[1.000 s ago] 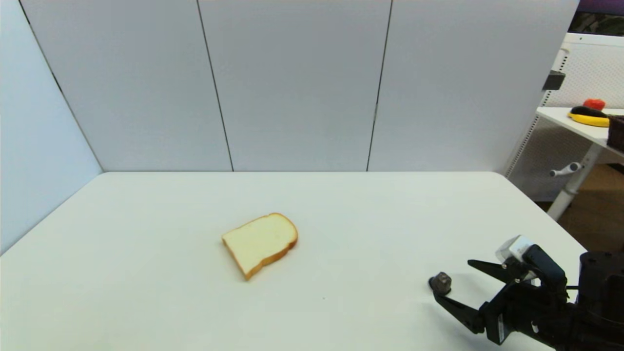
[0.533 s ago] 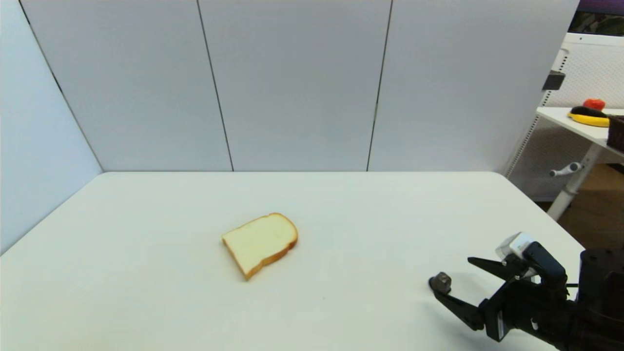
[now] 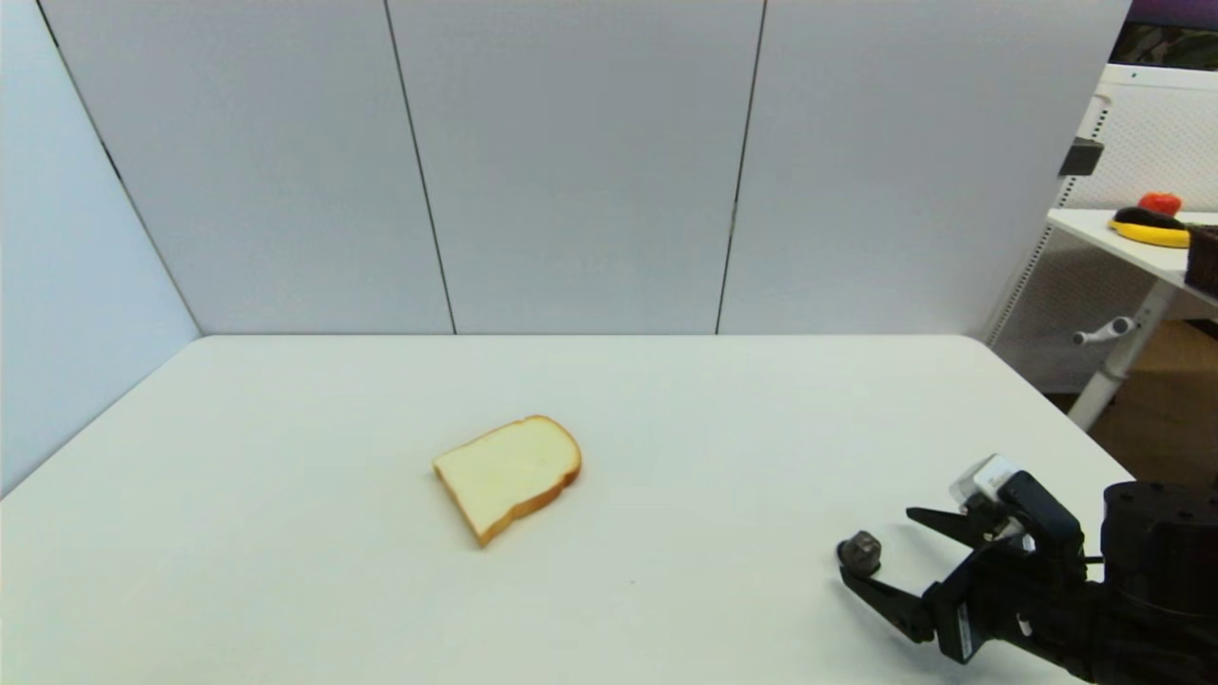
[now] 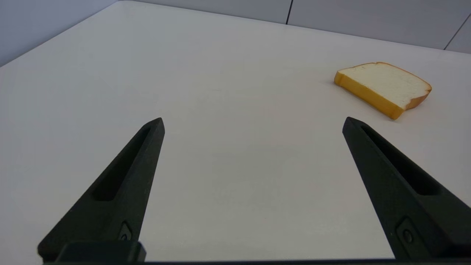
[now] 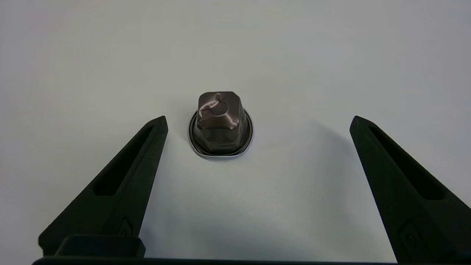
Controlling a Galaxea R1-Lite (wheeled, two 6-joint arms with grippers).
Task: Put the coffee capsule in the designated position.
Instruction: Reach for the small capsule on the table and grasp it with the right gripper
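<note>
Facing faceted, flared-rim coffee capsule [image 5: 220,125]

Bare table [image 3: 285,533] around lone bread slice [image 3: 508,476]

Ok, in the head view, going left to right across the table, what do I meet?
Pale bread slice with a golden-brown crust → small dark grey-brown coffee capsule, standing on its rim → black right gripper, jaws open around the capsule without touching it. The left gripper is outside this view.
</note>
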